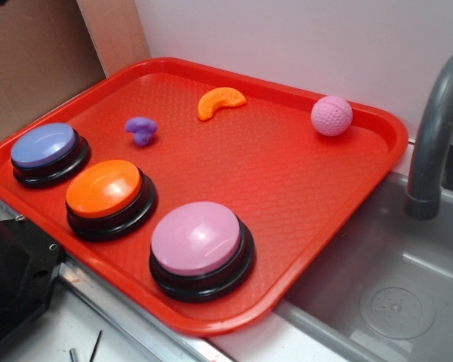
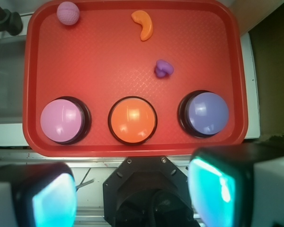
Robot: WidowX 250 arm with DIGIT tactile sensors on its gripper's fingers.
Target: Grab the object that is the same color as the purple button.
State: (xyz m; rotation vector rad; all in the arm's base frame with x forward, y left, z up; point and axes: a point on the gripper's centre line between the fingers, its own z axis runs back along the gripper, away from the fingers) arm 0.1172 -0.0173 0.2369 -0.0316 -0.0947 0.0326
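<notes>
A small purple lumpy object (image 1: 142, 130) (image 2: 164, 69) lies on the red tray (image 1: 302, 196) (image 2: 104, 61), just behind the row of buttons. The purple button (image 1: 45, 148) (image 2: 207, 114), a blue-purple dome on a black base, sits at the tray's left end in the exterior view. My gripper (image 2: 132, 196) shows only in the wrist view, high above the tray's near edge and over the robot base. It is open, with nothing between its two teal pads (image 2: 210, 191), and it is well apart from the object.
An orange button (image 1: 106, 190) and a pink-lilac button (image 1: 198, 240) stand beside the purple one. An orange crescent wedge (image 1: 220, 101) and a pink dimpled ball (image 1: 331, 115) lie at the tray's far side. A grey faucet (image 1: 438, 128) and sink (image 1: 392, 294) are to the right.
</notes>
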